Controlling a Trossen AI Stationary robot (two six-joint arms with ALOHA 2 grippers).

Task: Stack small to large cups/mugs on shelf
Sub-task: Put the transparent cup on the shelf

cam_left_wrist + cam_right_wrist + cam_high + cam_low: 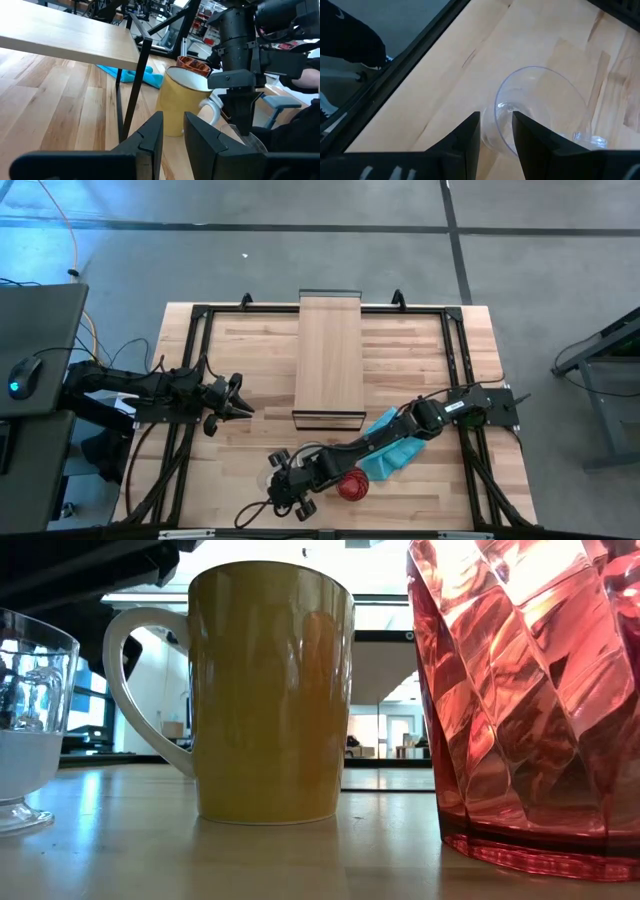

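The tiny clear glass point(545, 110) stands on its foot point(18, 822) near the table's near edge. Beside it stand the yellow handled mug point(270, 690) and the red translucent cup point(530, 700), both upright on the tabletop. In the high view my right arm hides the mug. My right gripper point(496, 130) points down over the glass, part open. My left gripper point(173, 135) hovers left of the shelf point(330, 355), open by a narrow gap and touching nothing. It faces the mug point(182, 102). Nothing stands on the shelf board. My right gripper has its open fingers astride the clear glass's wall at the rim point(502, 117), on one side of the mouth. One finger point(525, 135) seems to stand inside the glass and the other point(470, 137) outside. The fingers come from above, pointing down. The glass stands upright on the table.
A teal cloth point(395, 452) lies crumpled between the shelf's near end and the red cup point(352, 486). The shelf's dark frame leg point(132, 90) stands in front of my left gripper. A person's shoe point(350, 30) shows on the floor past the near edge.
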